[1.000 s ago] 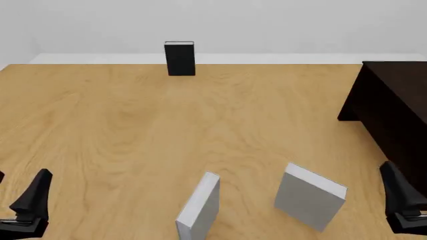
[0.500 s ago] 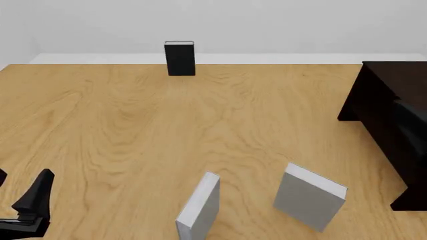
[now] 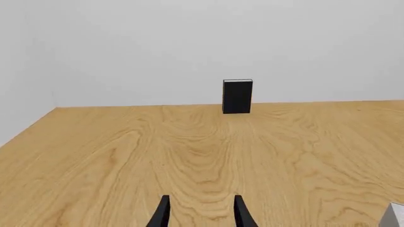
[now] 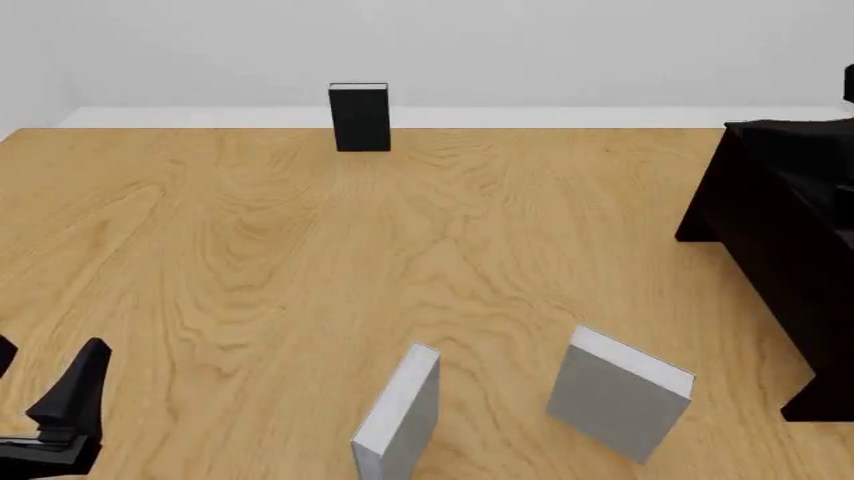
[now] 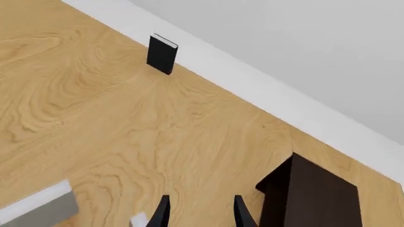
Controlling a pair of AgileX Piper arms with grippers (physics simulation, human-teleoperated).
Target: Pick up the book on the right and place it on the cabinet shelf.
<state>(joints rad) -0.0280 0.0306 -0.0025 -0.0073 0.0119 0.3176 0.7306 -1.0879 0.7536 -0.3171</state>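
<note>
Left gripper (image 4: 54,405) sits low at the near-left edge of the front view, fingers parted with nothing between them; its wrist view shows the two fingertips (image 3: 163,215) spread and pointing level and forward. Right arm is plainly visible in the front view, a large dark shape at the upper right edge. Right gripper (image 5: 198,213) shows parted, empty fingers in its own wrist view, raised high and angled downward.

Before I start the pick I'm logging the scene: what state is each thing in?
Book: standing on the table, tilted, untouched.
Slim grey book: upright, near edge.
Black book: upright at the far edge.
Cabinet: at the right; shelf not visible.
Left tool: open, empty.
Right tool: open, empty.
</note>
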